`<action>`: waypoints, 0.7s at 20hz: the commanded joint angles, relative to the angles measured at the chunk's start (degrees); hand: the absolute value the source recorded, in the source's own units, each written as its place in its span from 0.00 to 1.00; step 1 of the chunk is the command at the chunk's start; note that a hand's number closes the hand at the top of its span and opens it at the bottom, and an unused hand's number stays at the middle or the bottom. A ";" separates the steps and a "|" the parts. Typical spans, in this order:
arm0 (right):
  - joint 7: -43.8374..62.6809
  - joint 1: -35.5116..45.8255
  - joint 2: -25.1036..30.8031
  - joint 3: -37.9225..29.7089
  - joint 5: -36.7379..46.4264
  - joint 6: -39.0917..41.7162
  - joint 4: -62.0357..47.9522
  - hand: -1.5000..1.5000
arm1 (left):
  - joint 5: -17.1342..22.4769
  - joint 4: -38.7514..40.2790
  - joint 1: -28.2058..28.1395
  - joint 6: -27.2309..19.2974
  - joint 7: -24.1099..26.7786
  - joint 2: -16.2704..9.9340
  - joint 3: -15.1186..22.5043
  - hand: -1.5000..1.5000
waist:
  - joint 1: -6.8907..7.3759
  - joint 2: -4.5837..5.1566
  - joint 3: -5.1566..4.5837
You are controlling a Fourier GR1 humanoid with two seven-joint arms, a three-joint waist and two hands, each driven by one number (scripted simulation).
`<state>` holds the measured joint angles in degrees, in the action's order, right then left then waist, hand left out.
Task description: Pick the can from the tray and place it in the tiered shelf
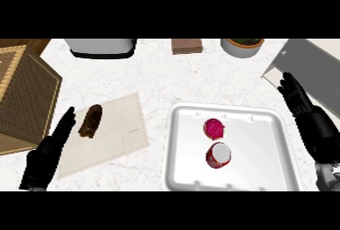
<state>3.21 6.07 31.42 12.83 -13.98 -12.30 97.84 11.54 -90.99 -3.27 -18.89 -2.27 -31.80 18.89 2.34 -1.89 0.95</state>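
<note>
Red metal can [218,155] lies tipped in the white plastic tray [186,175], silver end up-right. My right hand [312,123], fingers straight and empty, is nearer, can down-left of it; left hand [46,155] flat, farther.

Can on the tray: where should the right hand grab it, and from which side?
The can looks tipped over in the white tray, its pale end facing up and right, just below the pink item. Probably grip across its red side wall, coming from the right with the open right hand, since that side has bare tray floor. The left hand rests open by the board.
</note>
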 commanded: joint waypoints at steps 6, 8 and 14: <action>-6.30 10.67 -2.71 -4.46 0.44 2.63 -3.74 1.00 | 9.87 1.75 14.56 5.03 -3.80 2.31 -11.01 0.50 | -2.38 2.14 -0.96; 2.52 5.85 -3.81 -7.45 4.56 -9.49 -10.31 1.00 | 9.51 2.29 13.24 3.85 -3.92 4.89 -8.32 0.50 | -3.37 2.44 -1.03; -8.43 2.41 -10.05 -7.56 -11.48 8.58 -4.69 0.00 | 10.24 5.37 16.44 6.41 -5.04 4.85 -10.38 0.50 | -3.03 1.92 -0.93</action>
<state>-2.26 10.19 22.64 5.61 -21.13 -9.77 90.38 20.96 -88.39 10.37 -14.07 -6.77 -27.25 10.20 -0.39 0.17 0.08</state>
